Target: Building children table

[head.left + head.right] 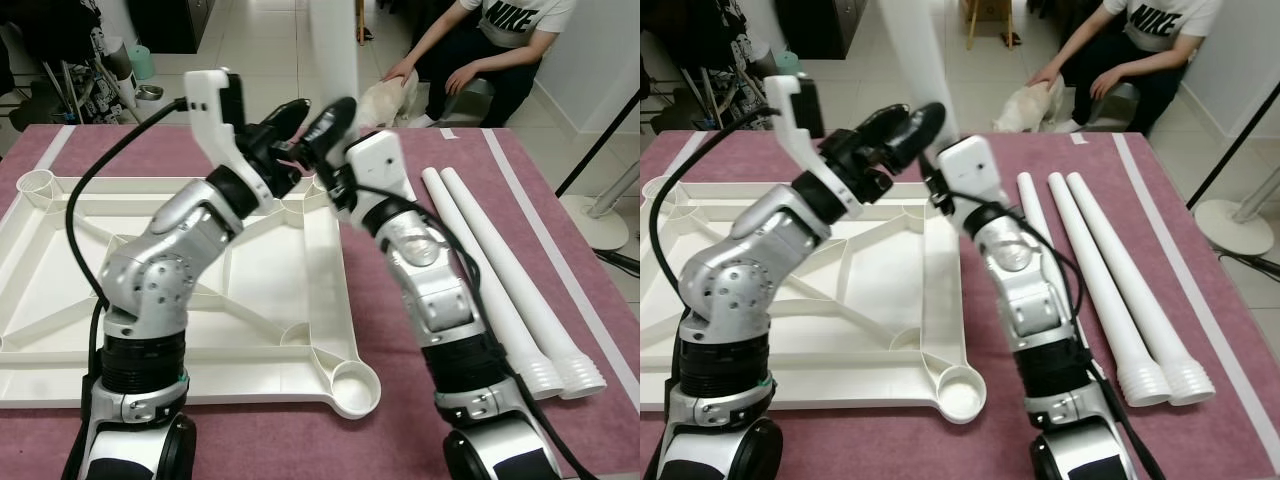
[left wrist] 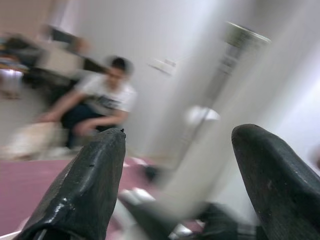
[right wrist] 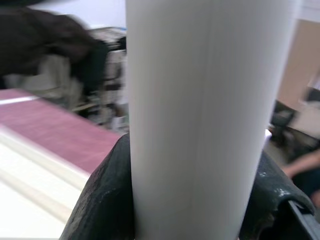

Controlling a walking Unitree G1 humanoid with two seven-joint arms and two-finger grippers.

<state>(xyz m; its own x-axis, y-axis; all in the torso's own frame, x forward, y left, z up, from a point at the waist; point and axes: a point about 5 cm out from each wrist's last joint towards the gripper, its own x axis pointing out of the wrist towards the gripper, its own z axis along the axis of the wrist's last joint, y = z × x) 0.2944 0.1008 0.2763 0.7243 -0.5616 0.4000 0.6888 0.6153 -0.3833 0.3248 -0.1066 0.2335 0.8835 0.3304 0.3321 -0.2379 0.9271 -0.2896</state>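
The white table top [image 1: 300, 250] lies upside down on the maroon mat, with round leg sockets at its corners [image 1: 355, 388]. A white leg tube [image 1: 333, 45] stands upright above the top's far right corner, and my right gripper [image 1: 328, 125] is shut on it; in the right wrist view the tube [image 3: 200, 100] sits tight between both fingers. My left gripper [image 1: 288, 122] is raised right beside the tube on its left, fingers [image 2: 90, 175] apart with the blurred tube seen between them. Three more legs [image 1: 1100, 290] lie side by side on the mat to the right.
A person sits on a low stool past the mat's far right corner, one hand on a small white dog [image 1: 385, 100]. A stand base [image 1: 600, 220] is on the floor at the right. Clutter and a bowl [image 1: 148, 92] sit at the far left.
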